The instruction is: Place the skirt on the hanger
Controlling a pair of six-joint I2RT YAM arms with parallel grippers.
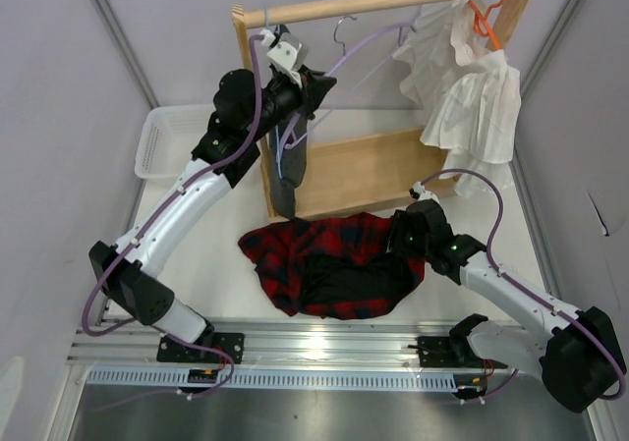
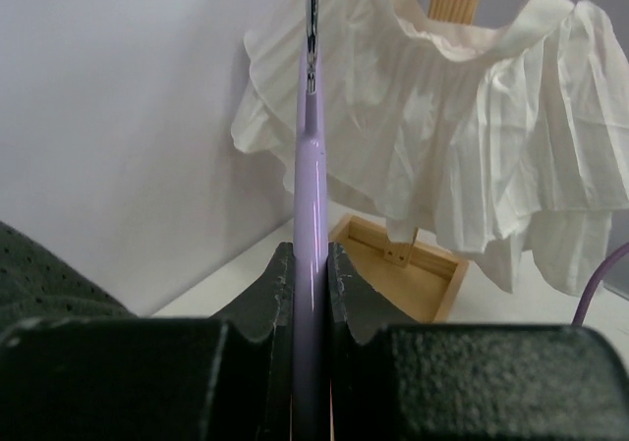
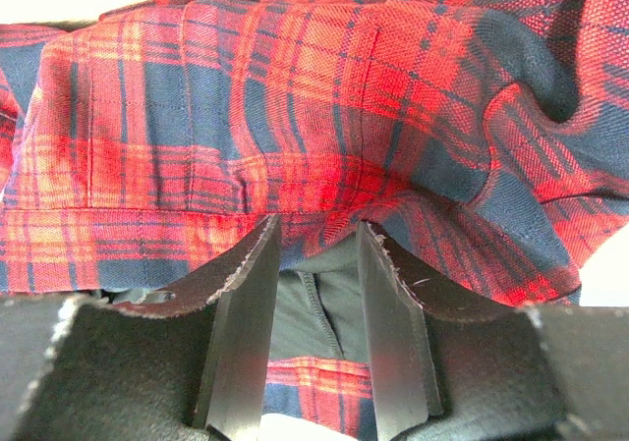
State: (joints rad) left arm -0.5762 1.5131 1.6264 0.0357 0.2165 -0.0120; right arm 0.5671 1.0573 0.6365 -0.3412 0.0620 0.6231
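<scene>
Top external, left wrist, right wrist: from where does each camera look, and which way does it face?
Top external: above and behind the arm bases, facing down at the table, the skirt and the wooden rack; the left arm and the right arm show.
Left wrist: on the left gripper, facing along its fingers, shut on the lilac hanger, toward the white ruffled garment.
Right wrist: on the right gripper, facing past its fingers into the skirt.
Shared: top external and left wrist both show the lilac hanger.
</scene>
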